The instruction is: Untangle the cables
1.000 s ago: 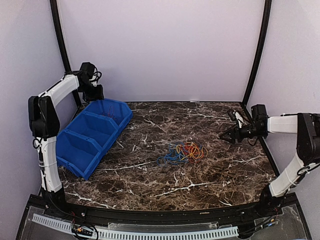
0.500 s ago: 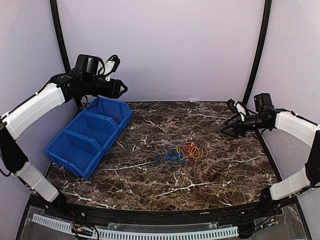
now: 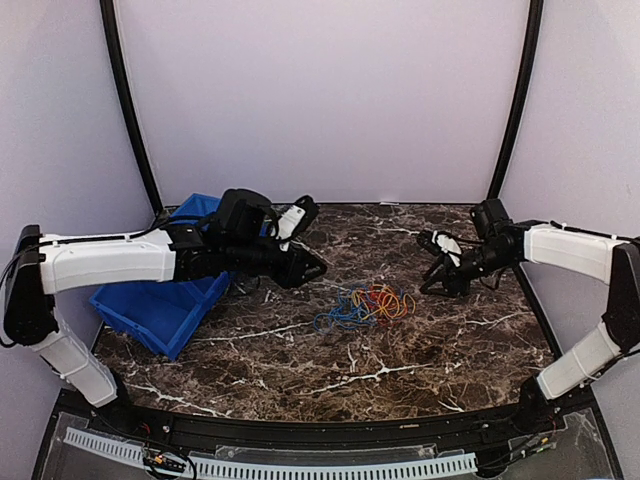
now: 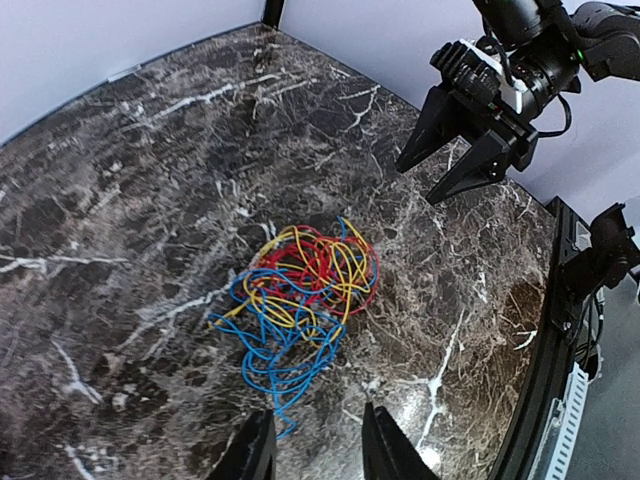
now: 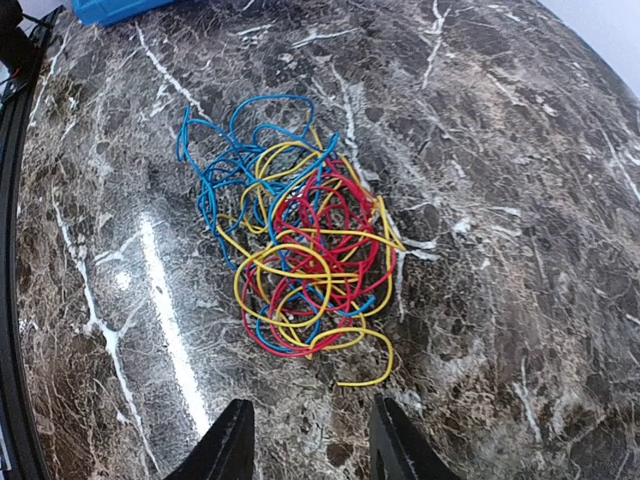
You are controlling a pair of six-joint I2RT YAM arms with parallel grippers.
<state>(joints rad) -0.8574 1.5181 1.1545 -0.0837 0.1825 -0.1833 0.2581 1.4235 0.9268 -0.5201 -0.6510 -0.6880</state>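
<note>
The cables lie in one tangled heap (image 3: 364, 304) in the middle of the marble table: a red cable (image 5: 330, 215), a blue cable (image 5: 215, 170) and a yellow cable (image 5: 290, 265) looped through each other. The heap also shows in the left wrist view (image 4: 300, 295). My left gripper (image 3: 312, 266) is open and empty, above the table just left of the heap; in its own view (image 4: 316, 450) the blue loops lie ahead of its fingers. My right gripper (image 3: 432, 266) is open and empty, to the right of the heap, with a yellow end close ahead of it in its own view (image 5: 308, 440).
A blue bin (image 3: 165, 305) with compartments stands at the left of the table, partly behind my left arm. The table's right edge and black frame (image 4: 560, 330) run past the right gripper. Lilac walls close the back and sides.
My left arm has swung from above the blue bin down and right to the heap's left side. My right gripper has moved left and lower, toward the heap. The cables have not moved.
</note>
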